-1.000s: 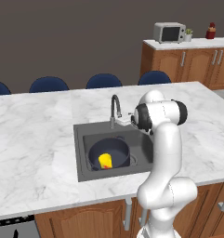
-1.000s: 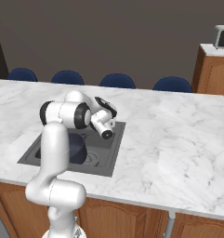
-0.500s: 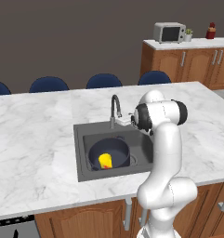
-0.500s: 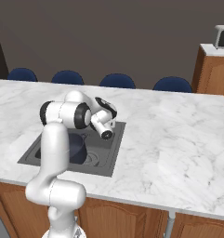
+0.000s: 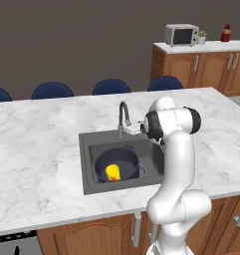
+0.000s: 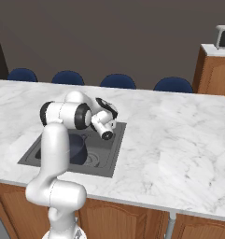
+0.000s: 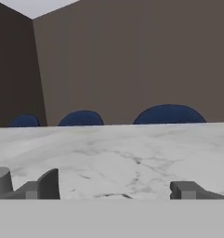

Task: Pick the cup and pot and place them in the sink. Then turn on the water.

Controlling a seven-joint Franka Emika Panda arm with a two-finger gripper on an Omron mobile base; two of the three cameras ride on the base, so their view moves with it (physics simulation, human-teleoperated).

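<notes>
The end effector stands wide open and holds nothing, pointing level across the marble bench beside the faucet base. The faucet lies just to its left in the left base view. Below it, the yellow cup sits inside the pot in the sink, with no water running yet.

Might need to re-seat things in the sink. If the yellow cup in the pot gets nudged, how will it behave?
The cup is small beside the pot, so probably light and easily shoved. It looks smooth-sided, so likely slippery for the fingertips. It sits inside the pot, whose wall should stop any slide or roll; whether it is upright is hard to tell.
</notes>
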